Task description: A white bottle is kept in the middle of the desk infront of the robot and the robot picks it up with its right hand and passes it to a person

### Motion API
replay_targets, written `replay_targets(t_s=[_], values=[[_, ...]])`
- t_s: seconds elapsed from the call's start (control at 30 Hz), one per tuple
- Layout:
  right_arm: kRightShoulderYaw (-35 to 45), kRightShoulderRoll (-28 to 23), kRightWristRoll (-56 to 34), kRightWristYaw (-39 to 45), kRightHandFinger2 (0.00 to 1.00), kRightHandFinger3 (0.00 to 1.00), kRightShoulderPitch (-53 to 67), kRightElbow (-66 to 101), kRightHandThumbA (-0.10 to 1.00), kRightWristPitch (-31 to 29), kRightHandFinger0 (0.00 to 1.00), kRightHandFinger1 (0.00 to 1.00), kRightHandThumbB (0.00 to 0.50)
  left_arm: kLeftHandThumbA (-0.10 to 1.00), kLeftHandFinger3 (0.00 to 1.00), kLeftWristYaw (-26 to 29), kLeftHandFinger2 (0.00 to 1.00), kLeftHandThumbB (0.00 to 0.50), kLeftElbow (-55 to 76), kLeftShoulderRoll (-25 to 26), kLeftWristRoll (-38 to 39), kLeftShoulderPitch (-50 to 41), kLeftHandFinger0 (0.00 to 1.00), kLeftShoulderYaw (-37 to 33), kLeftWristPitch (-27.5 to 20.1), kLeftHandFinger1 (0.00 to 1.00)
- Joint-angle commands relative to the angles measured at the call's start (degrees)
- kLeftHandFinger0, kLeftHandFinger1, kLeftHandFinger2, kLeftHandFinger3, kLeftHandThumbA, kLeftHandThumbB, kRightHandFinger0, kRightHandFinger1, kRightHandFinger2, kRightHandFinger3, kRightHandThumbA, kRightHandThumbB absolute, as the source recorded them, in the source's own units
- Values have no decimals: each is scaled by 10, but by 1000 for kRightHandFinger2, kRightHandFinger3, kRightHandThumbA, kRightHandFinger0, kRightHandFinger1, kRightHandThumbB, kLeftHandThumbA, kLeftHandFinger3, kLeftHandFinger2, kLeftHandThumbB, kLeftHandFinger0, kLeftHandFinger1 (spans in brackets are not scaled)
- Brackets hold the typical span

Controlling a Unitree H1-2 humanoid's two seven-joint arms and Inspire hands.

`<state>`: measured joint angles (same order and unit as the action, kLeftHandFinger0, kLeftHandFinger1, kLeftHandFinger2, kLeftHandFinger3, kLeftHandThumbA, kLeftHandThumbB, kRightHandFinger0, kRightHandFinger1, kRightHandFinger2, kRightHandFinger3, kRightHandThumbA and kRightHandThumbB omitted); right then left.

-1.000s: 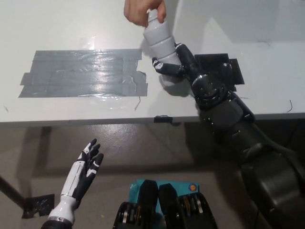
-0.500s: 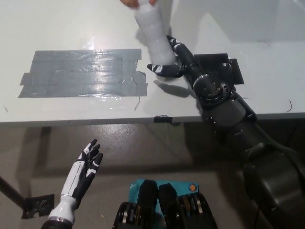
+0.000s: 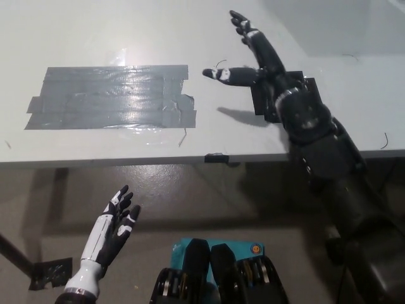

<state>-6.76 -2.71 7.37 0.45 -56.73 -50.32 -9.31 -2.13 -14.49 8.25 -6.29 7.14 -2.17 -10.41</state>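
Reaching over the desk (image 3: 95, 31), our black right hand (image 3: 253, 57) is spread wide and empty, while our white left hand (image 3: 117, 221) rests open below.

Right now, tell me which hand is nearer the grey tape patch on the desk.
Right. The black right hand hovers open over the desk, just past the grey tape patch's right end. The white left hand hangs open below the desk edge, farther off.

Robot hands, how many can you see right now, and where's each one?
2. The black right hand is open above the desk; the white left hand rests open at lower left, below the desk's edge.
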Motion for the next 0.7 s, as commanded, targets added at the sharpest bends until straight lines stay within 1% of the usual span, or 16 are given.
replay_targets(t_s=[0.0,0.03,0.07,0.13,0.17,0.23,0.27,0.33,0.37,0.4,0.43,0.5,0.53,0.6,0.67], values=[[8,-43,-32,58,1000,1000,112,426,944,86,1000,1000,473,823,1000,-2,1000,95,12,8,8,15,1000,7,-14,1000],[10,-43,-39,57,1000,1000,131,468,929,86,1000,1000,471,824,1000,-2,1000,95,9,8,9,17,1000,8,-16,1000],[9,-44,-33,56,1000,1000,143,490,931,85,1000,1000,443,835,1000,-2,1000,102,10,8,8,16,1000,7,-14,1000],[5,-48,2,46,1000,1000,214,616,960,90,1000,1000,381,866,1000,1,1000,105,6,8,1,20,1000,5,-12,1000],[5,-48,4,46,1000,1000,231,640,971,94,1000,1000,366,866,1000,1,1000,100,7,8,1,20,1000,5,-12,1000],[3,-48,5,46,1000,1000,294,711,993,91,1000,1000,315,852,1000,1,1000,81,8,7,4,19,1000,6,-13,1000],[2,-48,0,46,1000,1000,320,730,1000,84,1000,1000,303,838,1000,0,1000,81,8,7,7,17,1000,7,-13,1000],[4,-49,-16,44,1000,1000,357,740,1000,61,1000,1000,276,837,1000,-1,1000,78,7,8,7,17,1000,8,-14,1000],[5,-50,-23,43,1000,1000,369,738,1000,50,1000,1000,272,837,1000,-1,1000,77,5,9,6,17,1000,7,-16,1000],[8,-49,-46,42,1000,1000,384,727,1000,35,1000,1000,236,841,1000,1,1000,86,2,8,4,17,1000,6,-18,1000],[14,-46,-69,40,1000,1000,404,716,1000,32,1000,1000,224,844,1000,1,1000,84,-2,7,3,16,1000,5,-20,1000],[21,-47,-66,34,1000,1000,424,692,1000,10,1000,1000,159,837,1000,2,1000,81,-2,5,2,15,1000,4,-22,1000],[23,-46,-67,32,1000,1000,432,686,1000,7,1000,1000,145,836,1000,1,1000,84,-1,4,2,13,1000,3,-22,1000],[29,-38,-81,29,1000,1000,451,657,1000,7,1000,1000,171,839,1000,2,1000,85,-6,5,0,16,1000,2,-24,1000],[30,-37,-89,32,1000,1000,457,632,1000,0,1000,1000,166,827,1000,1,1000,88,-10,6,4,17,1000,4,-29,1000]])
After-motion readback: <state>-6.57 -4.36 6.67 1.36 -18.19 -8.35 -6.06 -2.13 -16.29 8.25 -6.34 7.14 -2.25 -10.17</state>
